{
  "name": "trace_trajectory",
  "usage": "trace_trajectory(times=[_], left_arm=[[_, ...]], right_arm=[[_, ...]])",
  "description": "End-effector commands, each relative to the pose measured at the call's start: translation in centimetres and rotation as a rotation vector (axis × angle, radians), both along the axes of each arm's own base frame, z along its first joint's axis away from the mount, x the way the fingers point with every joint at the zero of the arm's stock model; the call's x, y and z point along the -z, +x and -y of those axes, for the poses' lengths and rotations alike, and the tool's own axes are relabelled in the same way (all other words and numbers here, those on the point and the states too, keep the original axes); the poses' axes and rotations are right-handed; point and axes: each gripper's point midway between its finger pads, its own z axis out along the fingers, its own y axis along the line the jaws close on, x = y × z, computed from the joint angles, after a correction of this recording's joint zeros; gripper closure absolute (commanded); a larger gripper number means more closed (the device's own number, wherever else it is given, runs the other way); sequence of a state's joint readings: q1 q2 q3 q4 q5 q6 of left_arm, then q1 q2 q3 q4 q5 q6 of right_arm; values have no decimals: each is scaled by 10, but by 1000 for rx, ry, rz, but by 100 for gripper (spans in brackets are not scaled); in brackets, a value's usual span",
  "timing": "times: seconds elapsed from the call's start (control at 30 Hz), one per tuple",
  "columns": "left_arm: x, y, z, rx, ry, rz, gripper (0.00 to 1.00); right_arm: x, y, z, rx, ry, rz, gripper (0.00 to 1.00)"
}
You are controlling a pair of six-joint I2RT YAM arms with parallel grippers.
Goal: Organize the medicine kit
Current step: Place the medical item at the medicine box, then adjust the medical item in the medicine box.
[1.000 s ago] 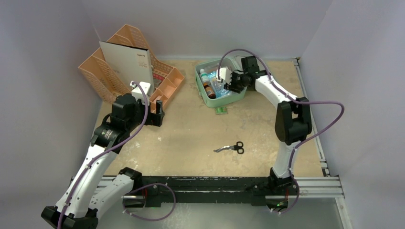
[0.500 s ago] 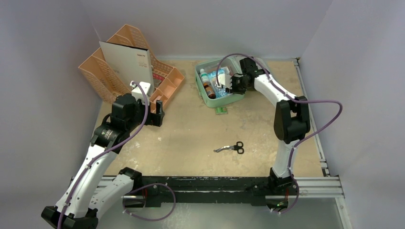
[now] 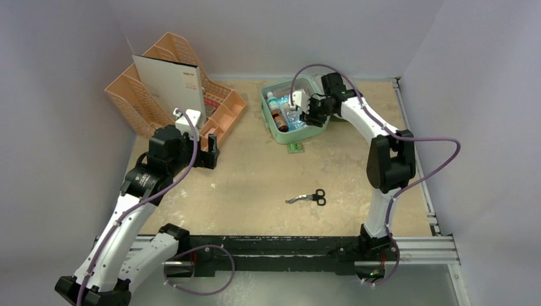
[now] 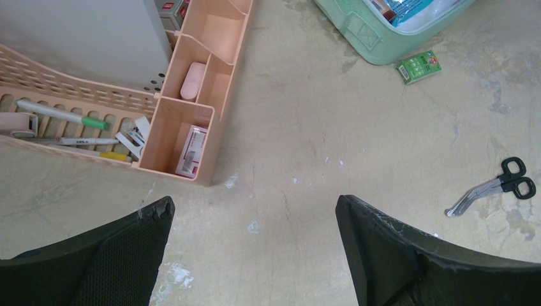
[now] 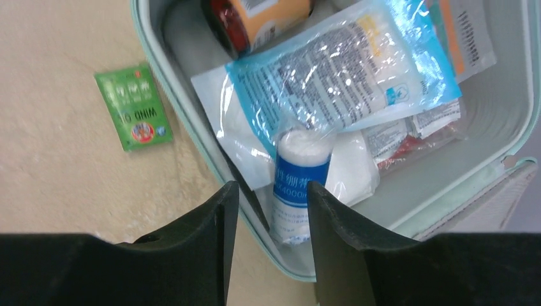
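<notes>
medicine kit (image 3: 305,134) lies flat, open side up.

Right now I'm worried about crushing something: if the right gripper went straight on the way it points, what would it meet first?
Most likely the white bandage roll with the blue label, lying in the medicine kit just ahead of the right gripper; depth is unclear.

Mint-green medicine kit (image 4: 373,48), peach organizer (image 4: 220,32), green printed packet (image 4: 418,67), black-handled scissors (image 4: 488,188), white roll (image 5: 300,185) with blue label.
</notes>
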State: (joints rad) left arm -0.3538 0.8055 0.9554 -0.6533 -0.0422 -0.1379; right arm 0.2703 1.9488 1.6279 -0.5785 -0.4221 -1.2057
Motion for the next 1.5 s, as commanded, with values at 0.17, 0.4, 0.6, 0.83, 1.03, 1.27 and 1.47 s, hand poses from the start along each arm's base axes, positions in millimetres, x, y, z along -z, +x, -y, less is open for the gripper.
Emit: trace_trajectory(times=[0.17,0.4,0.6,0.83,1.03,1.27,1.47], left_arm=[[-7,3,-3,-12,-1,34,3],[-7,3,-2,-9,-2,31,3],[-7,3,-2,-8,-3,33,3],[-6,3,-1,-6,-3,31,3],[-6,3,-2,-9,-1,29,3],[-5,4,-2,-11,3,27,3],[-4,5,-3,-15,7,23,3]], right_arm=[[-72,41,-44,456,529,-48,58],[-53,72,-1,927,510,-54,69],[-29,60,-2,989,490,-155,75],[8,47,5,1031,390,-236,74],[33,27,12,985,253,-271,75],[18,32,19,986,240,-207,75],[-30,45,16,1041,326,-157,65]])
